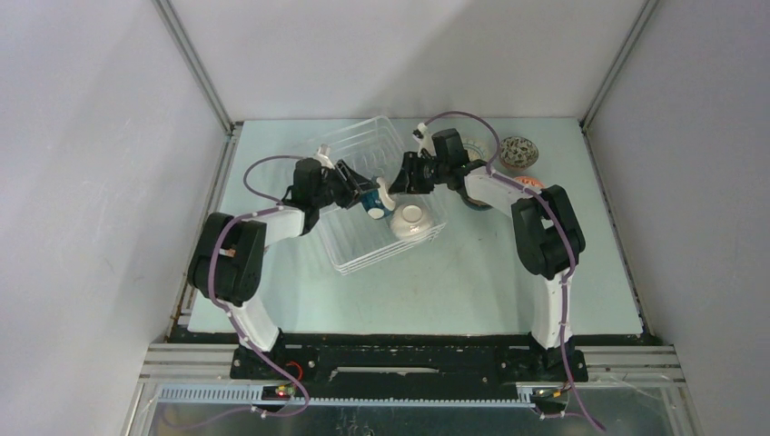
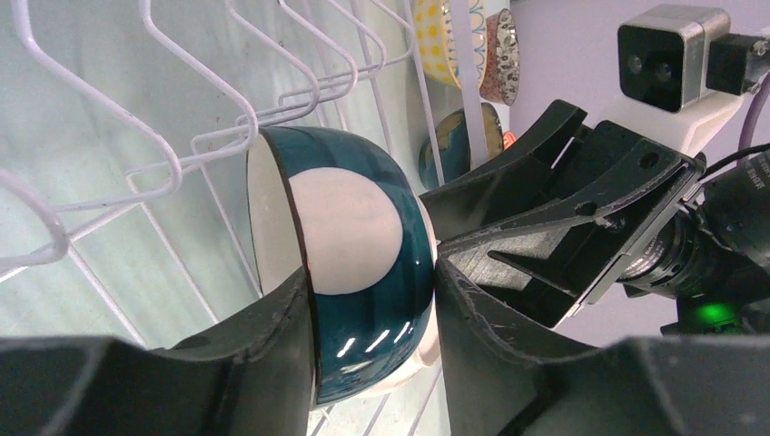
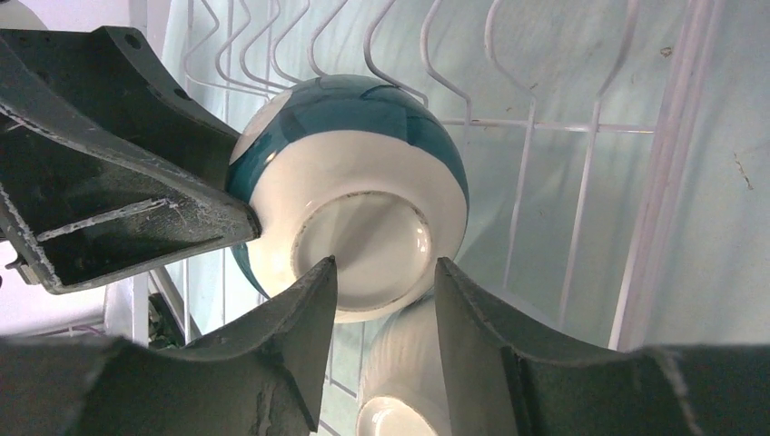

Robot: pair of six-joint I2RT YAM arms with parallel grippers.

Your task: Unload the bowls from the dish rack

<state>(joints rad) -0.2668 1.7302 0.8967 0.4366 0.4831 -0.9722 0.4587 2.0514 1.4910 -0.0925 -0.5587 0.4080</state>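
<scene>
The teal bowl (image 2: 354, 263) lies on its side among the rack's (image 1: 359, 141) tines, the left pincer (image 2: 372, 300) closing around its wall. The right pincer (image 3: 386, 272) is spread either side of its foot. Glazed ceramic is stiff, slick and chippable, so a firm hold across the wall looks surest.

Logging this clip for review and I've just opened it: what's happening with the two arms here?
Both arms reach into the dish rack. The left gripper is closing on a dark teal bowl tipped on its side, and the right gripper sits open at that bowl's foot. A white bowl lies in the rack too; a speckled bowl sits outside it.
</scene>
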